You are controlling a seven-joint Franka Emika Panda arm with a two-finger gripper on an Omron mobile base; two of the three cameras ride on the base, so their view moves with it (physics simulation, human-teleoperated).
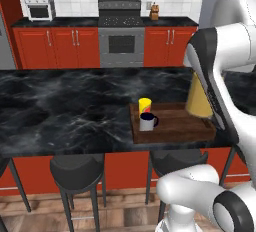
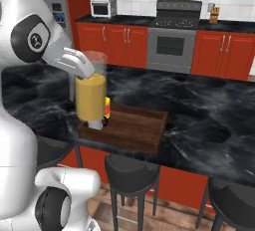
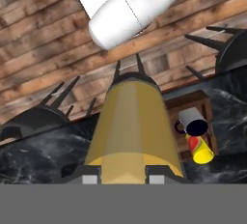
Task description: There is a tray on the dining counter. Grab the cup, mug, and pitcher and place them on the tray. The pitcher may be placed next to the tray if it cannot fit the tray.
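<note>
My gripper (image 2: 83, 64) is shut on the pitcher (image 2: 91, 95), a tall clear glass with orange-yellow liquid, holding it near its top. The pitcher (image 1: 198, 101) stays upright over the right end of the dark wooden tray (image 1: 175, 128), half hidden by my arm; I cannot tell if it touches the tray. On the tray's left part stand the yellow cup (image 1: 145, 104) and, in front of it, the grey mug (image 1: 147, 122). In the hand view the pitcher (image 3: 130, 126) runs out from my gripper (image 3: 123, 177), with the mug (image 3: 193, 120) and cup (image 3: 200, 149) beside it. The tray lies on the dining counter (image 1: 65, 111).
Black stools (image 1: 77, 168) stand under the counter's near edge, close to my base. Across the aisle are a stove (image 1: 121, 31), red cabinets, a toaster oven (image 1: 40, 7) and a knife block (image 1: 154, 12). Bare counter stretches left of the tray.
</note>
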